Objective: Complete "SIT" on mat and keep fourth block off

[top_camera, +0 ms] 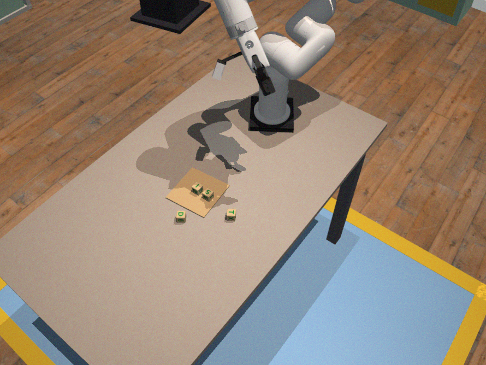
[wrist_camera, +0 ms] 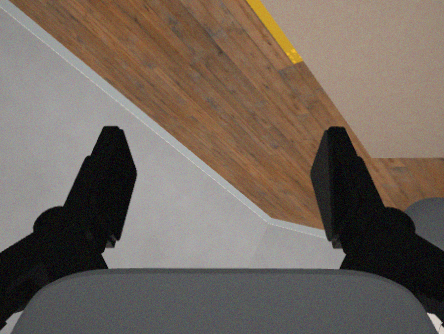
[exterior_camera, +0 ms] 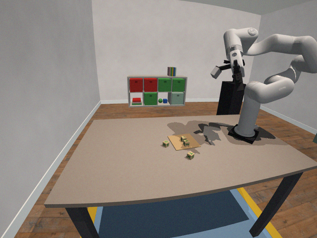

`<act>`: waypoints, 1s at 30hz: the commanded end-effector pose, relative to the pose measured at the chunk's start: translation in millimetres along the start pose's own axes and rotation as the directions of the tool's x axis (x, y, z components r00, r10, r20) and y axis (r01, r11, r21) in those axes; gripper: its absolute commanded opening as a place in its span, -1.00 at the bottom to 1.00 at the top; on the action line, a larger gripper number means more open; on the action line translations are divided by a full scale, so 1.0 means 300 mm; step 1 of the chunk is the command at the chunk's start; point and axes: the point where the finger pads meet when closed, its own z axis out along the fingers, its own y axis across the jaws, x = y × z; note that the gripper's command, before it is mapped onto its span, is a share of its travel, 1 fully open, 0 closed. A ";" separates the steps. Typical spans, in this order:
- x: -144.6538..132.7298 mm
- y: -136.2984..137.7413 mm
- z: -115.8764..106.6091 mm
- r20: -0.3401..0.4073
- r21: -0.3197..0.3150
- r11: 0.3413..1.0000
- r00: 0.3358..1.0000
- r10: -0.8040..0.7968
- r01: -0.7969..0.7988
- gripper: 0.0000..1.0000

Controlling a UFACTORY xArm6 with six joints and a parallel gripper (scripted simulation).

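A tan mat [top_camera: 181, 196] [exterior_camera: 175, 142] lies flat on the table [top_camera: 117, 255] [exterior_camera: 123, 158]. Two blocks stand on it side by side: one with "I" on top [top_camera: 196, 188] [exterior_camera: 183, 138] and one with "S" on top [top_camera: 207, 194] [exterior_camera: 186, 143]. A block with "T" on top [top_camera: 230, 214] [exterior_camera: 190, 155] lies off the mat, beside the S block's end. A block with "D" on top [top_camera: 180, 216] [exterior_camera: 165, 143] lies off the mat on the other side. My gripper [top_camera: 266, 84] [exterior_camera: 237, 74] [wrist_camera: 223, 150] is open and empty, high above the robot's base, far from the blocks. The wrist view shows no block.
The robot's base [top_camera: 271, 113] [exterior_camera: 244, 133] stands on the table's far end. A black pedestal [top_camera: 169, 11] [exterior_camera: 230, 97] stands on the floor behind the table. A shelf with coloured bins [exterior_camera: 156, 91] stands against the back wall.
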 end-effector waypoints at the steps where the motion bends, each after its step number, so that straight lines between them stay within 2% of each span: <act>1: 0.001 -0.002 -0.002 -0.002 -0.001 1.000 1.000 0.000 0.000 1.00; 5: 0.026 0.022 0.008 -0.014 -0.047 0.998 0.999 0.041 -0.042 1.00; 8: 0.078 0.067 0.026 -0.051 -0.138 0.983 0.992 0.116 -0.122 1.00; 14: 0.166 0.135 0.049 -0.147 -0.273 0.932 0.968 0.204 -0.238 1.00; 16: 0.166 0.135 0.049 -0.147 -0.273 0.932 0.968 0.204 -0.238 1.00; 17: 0.202 0.158 0.056 -0.196 -0.321 0.905 0.954 0.226 -0.280 1.00; 18: 0.219 0.168 0.059 -0.218 -0.340 0.892 0.948 0.232 -0.297 1.00; 25: 0.328 0.211 0.077 -0.377 -0.436 0.810 0.896 0.233 -0.393 1.00; 30: 0.414 0.220 0.092 -0.502 -0.477 0.756 0.845 0.184 -0.448 1.00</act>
